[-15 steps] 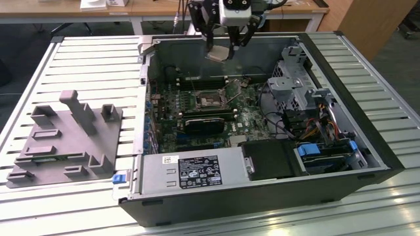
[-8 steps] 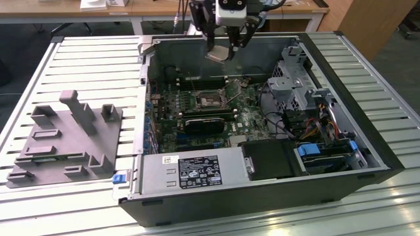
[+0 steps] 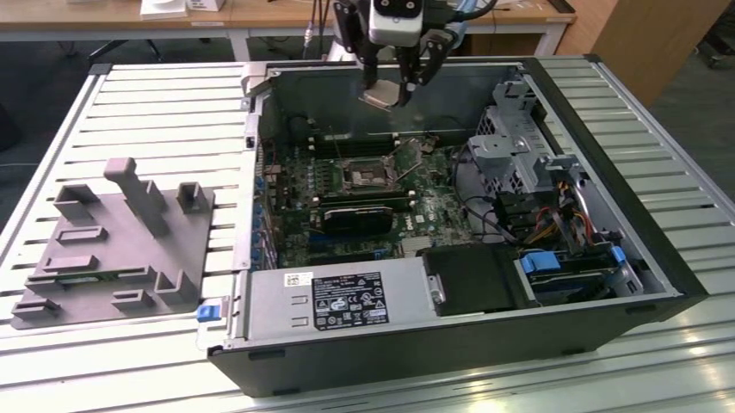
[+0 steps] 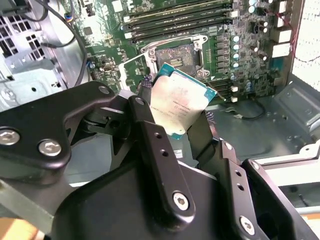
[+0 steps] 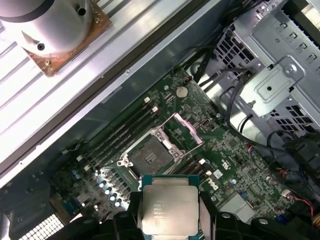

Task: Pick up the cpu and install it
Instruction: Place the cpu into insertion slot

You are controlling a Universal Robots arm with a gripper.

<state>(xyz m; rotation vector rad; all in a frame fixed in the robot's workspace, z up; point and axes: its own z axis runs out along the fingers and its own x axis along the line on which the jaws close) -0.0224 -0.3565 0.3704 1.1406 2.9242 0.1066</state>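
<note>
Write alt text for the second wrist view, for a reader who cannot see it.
The black gripper clamps a flat, square, silver-topped cpu between its fingers, holding it tilted. Beyond it lies the open square black-and-metal socket on the green motherboard.

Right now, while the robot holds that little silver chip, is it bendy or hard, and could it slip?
Probably hard: the cpu looks flat though the gripper pinches only its edges. It looks thin, so it is likely light. Its metal top looks smooth and it's tilted, so it might slip.
</note>
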